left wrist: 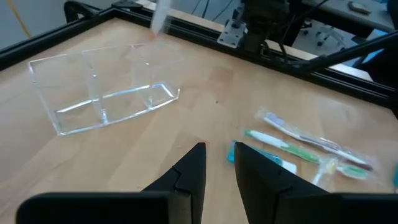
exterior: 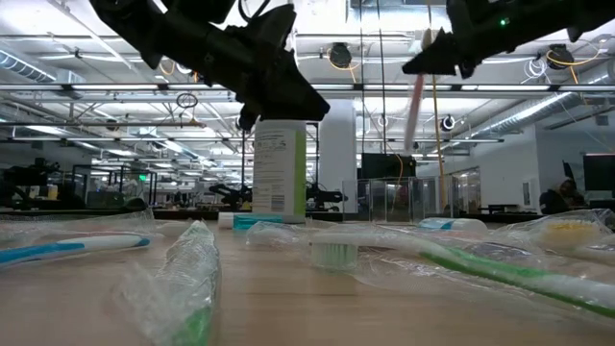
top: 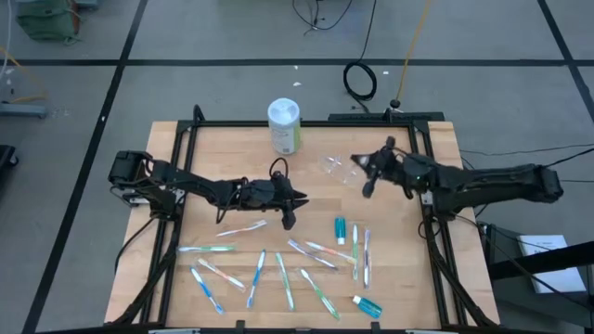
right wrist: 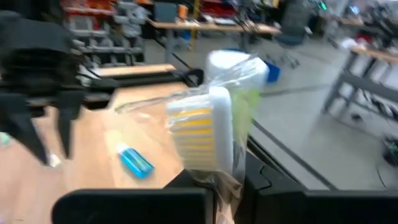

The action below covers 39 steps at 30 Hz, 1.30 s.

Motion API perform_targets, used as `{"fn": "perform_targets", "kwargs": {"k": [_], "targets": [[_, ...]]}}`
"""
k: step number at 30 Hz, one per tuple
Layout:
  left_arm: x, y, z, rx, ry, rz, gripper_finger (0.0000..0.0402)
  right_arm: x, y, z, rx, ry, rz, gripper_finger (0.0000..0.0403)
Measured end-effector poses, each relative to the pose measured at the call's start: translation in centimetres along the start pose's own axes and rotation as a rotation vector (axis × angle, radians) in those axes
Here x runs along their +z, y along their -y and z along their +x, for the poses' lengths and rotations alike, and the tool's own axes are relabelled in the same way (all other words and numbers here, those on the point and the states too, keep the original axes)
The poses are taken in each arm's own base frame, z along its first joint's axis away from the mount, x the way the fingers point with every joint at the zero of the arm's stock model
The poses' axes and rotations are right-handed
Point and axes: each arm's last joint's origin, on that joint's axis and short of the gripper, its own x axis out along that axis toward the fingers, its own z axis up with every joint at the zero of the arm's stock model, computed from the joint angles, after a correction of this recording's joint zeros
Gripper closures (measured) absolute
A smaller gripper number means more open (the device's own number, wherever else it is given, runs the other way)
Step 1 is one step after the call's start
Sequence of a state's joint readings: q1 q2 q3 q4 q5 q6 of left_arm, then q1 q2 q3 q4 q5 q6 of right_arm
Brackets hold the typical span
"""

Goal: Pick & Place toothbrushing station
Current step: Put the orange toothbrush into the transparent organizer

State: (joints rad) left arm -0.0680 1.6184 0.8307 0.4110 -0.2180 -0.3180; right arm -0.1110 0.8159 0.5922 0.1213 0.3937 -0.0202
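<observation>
Right gripper (top: 368,188) pinches a wrapped toothbrush (right wrist: 200,134) above the clear cup (top: 339,165) at table's far centre. Left gripper (top: 289,220) hovers mid-table, fingers slightly apart, empty; remaining toothbrushes (top: 278,269) lie scattered near

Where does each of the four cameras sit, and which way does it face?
High: overhead, looking down on both arms and the clear organizer.
Low: table height, facing the room; arms enter from above.
Left wrist: past the open left gripper toward the organizer.
Right wrist: past the right gripper, shut on a wrapped toothbrush.
Shared: the white-lidded canister, high and low.
</observation>
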Motion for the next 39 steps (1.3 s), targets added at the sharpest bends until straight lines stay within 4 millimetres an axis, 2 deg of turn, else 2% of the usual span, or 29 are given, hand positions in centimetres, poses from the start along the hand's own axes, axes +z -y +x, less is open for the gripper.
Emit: {"fn": "perform_targets", "kwargs": {"k": [6, 13, 23, 29, 33, 39], "targets": [[0.0, 0.0, 0.0, -0.002, 0.000, -0.006, 0.0314, -1.1, 1.4, -0.4, -0.064, -0.100, 0.063, 0.0390], [0.0, 0.0, 0.0, -0.002, 0.002, -0.002, 0.0314, -4.7, 1.4, 0.2, -0.091, -0.195, 0.074, 0.0396], [0.3, -0.7, 0.1, 0.018, 0.014, 0.009, 0.0314, -9.1, 1.3, 0.1, -0.089, -0.088, 0.152, 0.0379], [0.5, -1.3, 0.3, 0.036, 0.018, 0.008, 0.0314, -10.5, 1.4, -0.2, -0.089, -0.077, 0.156, 0.0380], [0.6, -1.7, 0.3, 0.048, 0.021, 0.004, 0.0314, -10.6, 1.4, -0.2, -0.088, -0.079, 0.156, 0.0355], [0.8, -2.2, 0.4, 0.060, 0.025, -0.007, 0.0314, -10.6, 1.4, -0.2, -0.088, -0.080, 0.155, 0.0289]]}}
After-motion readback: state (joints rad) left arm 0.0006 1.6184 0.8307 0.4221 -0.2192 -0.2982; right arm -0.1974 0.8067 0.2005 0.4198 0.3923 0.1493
